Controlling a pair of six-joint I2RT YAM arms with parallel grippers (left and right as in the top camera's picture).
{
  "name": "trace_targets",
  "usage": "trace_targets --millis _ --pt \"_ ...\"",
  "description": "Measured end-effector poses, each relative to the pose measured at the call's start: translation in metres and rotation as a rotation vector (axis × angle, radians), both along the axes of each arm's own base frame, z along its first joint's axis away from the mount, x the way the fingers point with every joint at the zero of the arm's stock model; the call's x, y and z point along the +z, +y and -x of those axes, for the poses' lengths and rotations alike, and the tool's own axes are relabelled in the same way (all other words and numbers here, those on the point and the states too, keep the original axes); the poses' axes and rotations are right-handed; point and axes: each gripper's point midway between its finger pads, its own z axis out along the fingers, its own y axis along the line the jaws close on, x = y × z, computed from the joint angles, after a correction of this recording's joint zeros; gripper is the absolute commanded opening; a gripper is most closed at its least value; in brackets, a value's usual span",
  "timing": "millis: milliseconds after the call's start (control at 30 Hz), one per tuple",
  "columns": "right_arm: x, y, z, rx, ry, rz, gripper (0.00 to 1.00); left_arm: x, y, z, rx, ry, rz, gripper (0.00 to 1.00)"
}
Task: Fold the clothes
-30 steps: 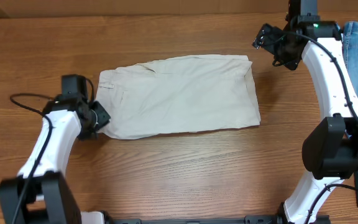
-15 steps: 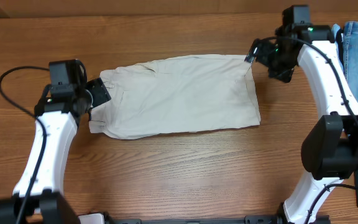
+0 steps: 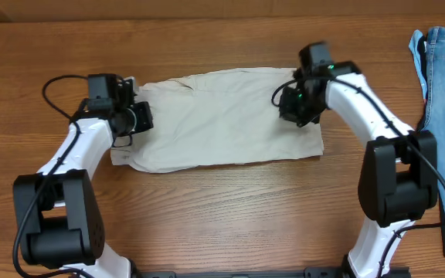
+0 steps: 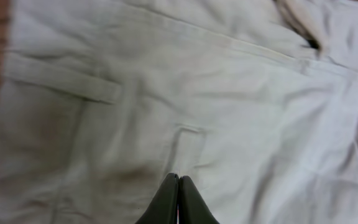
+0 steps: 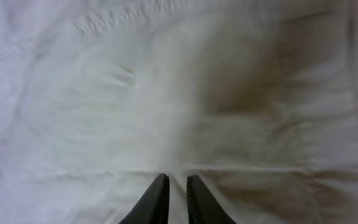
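Lying on the counter (image 3: 222, 216): the beige shorts (image 3: 222, 116) are spread flat across the middle of the wooden surface, lengthwise from side to side. The waistband end is turned toward the left arm and the leg hems toward the right arm.
Shorts, detail: a belt loop (image 4: 73, 90) is seen across the waistband in the left wrist view, and a stitched seam (image 4: 229, 43) is seen further along the cloth. The cloth is lightly creased.
Left hand (image 3: 139, 120): it is set over the waistband end of the shorts, tips down at the cloth. Its two fingers (image 4: 165, 202) are pressed together with no gap shown between them. Whether any cloth is pinched there cannot be told.
Right hand (image 3: 290, 108): it is placed over the hem end, near the far corner of the shorts. Its fingers (image 5: 153, 202) are drawn narrow, with a thin slit left between them in which pale cloth is seen. Whether a fold is gripped cannot be told, the wrist view being blurred.
Jeans (image 3: 443, 77): blue denim is laid at the right edge of the counter, well apart from the shorts.
Arms: both white arms are bent inward from the near edge, one at each end of the shorts.
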Motion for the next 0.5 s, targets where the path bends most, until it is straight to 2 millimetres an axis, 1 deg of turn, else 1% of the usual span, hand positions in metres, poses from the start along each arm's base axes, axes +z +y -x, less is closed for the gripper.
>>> trace_targets --millis 100,200,333,500 --pt "-0.018 0.003 0.009 0.011 0.010 0.002 0.11 -0.002 -0.016 0.001 -0.040 0.004 0.005 0.04" --pt "-0.031 -0.001 0.020 0.008 0.041 0.008 0.09 -0.014 -0.025 0.002 -0.061 0.025 0.006 0.04" --pt "-0.037 -0.007 0.027 -0.022 0.071 0.010 0.06 -0.040 -0.027 0.006 -0.057 0.086 0.017 0.04" --pt "-0.051 -0.017 0.043 -0.071 0.144 0.019 0.04 -0.045 -0.029 0.004 -0.056 0.098 0.033 0.04"
